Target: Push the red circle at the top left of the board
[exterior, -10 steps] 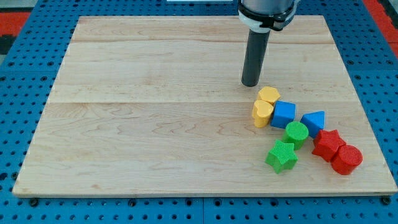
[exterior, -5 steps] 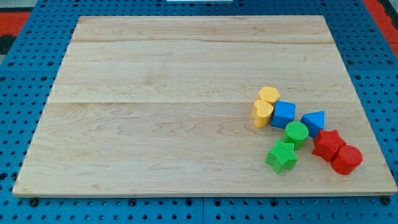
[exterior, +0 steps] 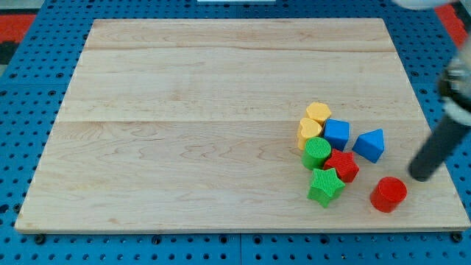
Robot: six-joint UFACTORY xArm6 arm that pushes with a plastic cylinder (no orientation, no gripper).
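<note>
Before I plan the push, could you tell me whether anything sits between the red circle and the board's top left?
Yes. From the red circle, the cluster lies up-left toward that corner: the red star, green circle and green star nearest. My tip is at its right.

My rod (exterior: 434,153) is dark. The bench (exterior: 184,132) is pale wood grain, on a blue pegboard (exterior: 22,147). Blocks: two yellow (exterior: 318,112) (exterior: 310,129), two blue (exterior: 337,134) (exterior: 370,144), two green (exterior: 317,152) (exterior: 324,185), two red (exterior: 342,165) (exterior: 388,194).

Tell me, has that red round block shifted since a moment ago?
Yes. The red circle slid toward the view's left and slightly down, away from the board's right edge; my tip now sits to its upper right.
</note>
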